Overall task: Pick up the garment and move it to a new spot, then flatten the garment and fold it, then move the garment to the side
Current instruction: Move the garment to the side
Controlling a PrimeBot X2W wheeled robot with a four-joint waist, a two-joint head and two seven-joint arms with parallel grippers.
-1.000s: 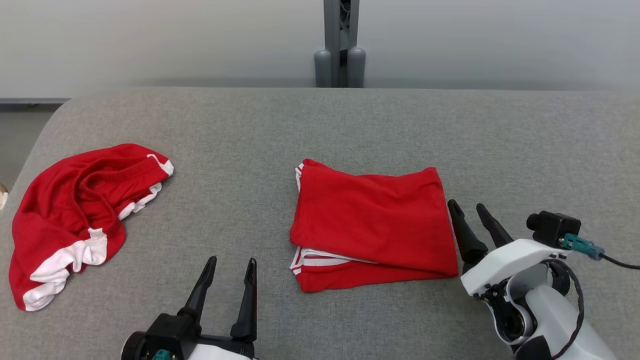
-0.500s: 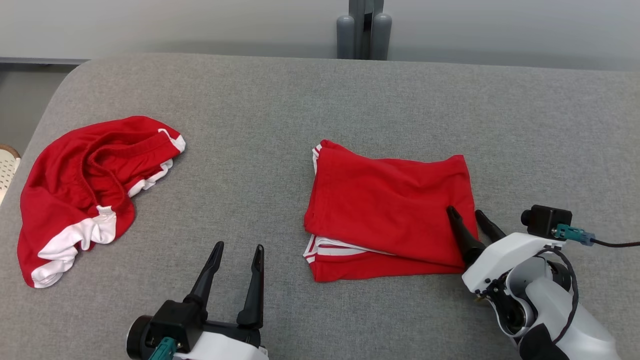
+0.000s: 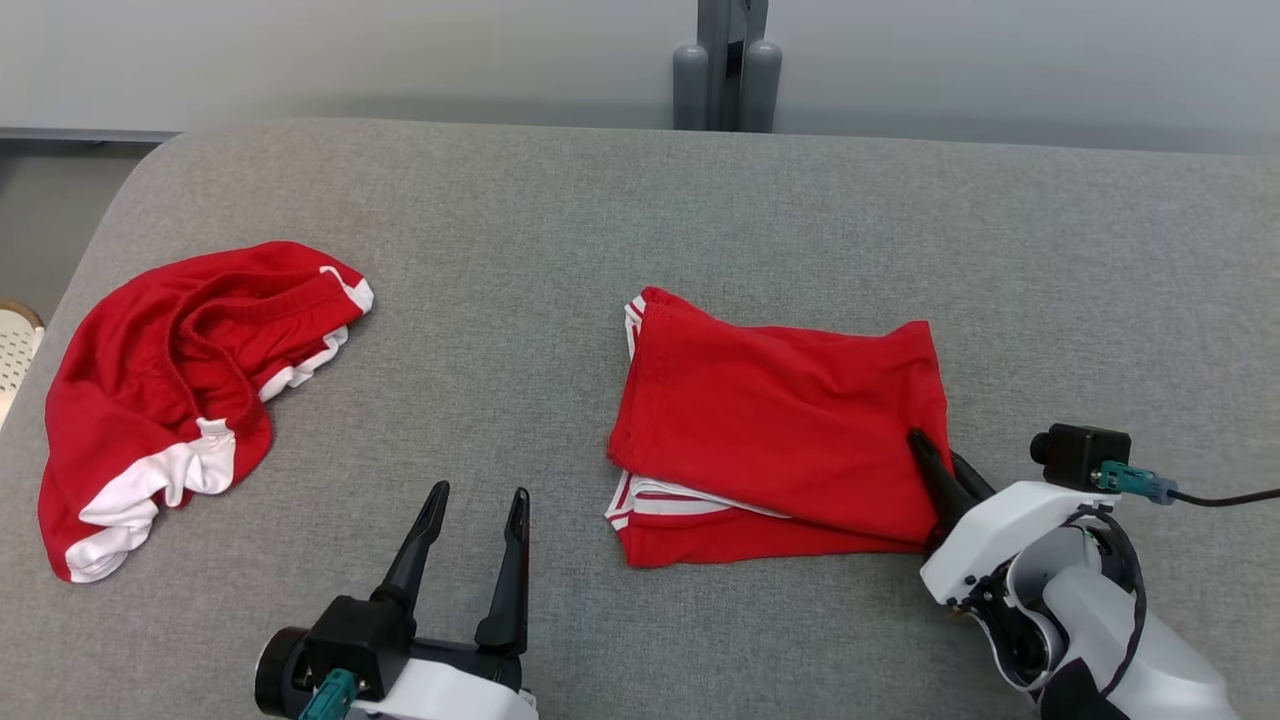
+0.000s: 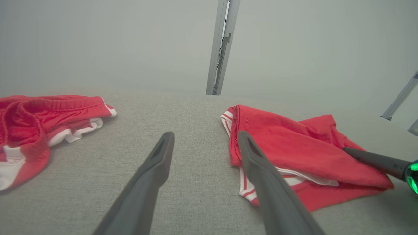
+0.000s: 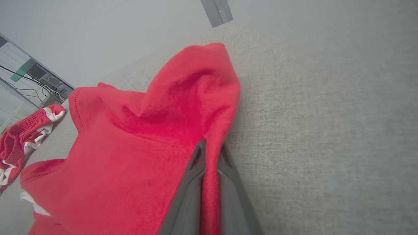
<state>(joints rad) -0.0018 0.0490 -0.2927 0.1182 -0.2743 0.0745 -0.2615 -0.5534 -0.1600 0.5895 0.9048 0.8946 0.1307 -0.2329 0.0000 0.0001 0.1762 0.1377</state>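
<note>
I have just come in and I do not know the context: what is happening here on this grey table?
A robot is handling the folded red shorts on the grey padded table. Its right end effector is shut on their right edge, where the cloth bunches up. Its left end effector is open and holds nothing. A pair of crumpled red shorts lies apart at the left.

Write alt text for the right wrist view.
The right tool is pinched shut on the edge of a folded red fabric garment, bunching the cloth upward on a grey fabric surface. A second, crumpled red-and-white garment lies at the far left.
</note>
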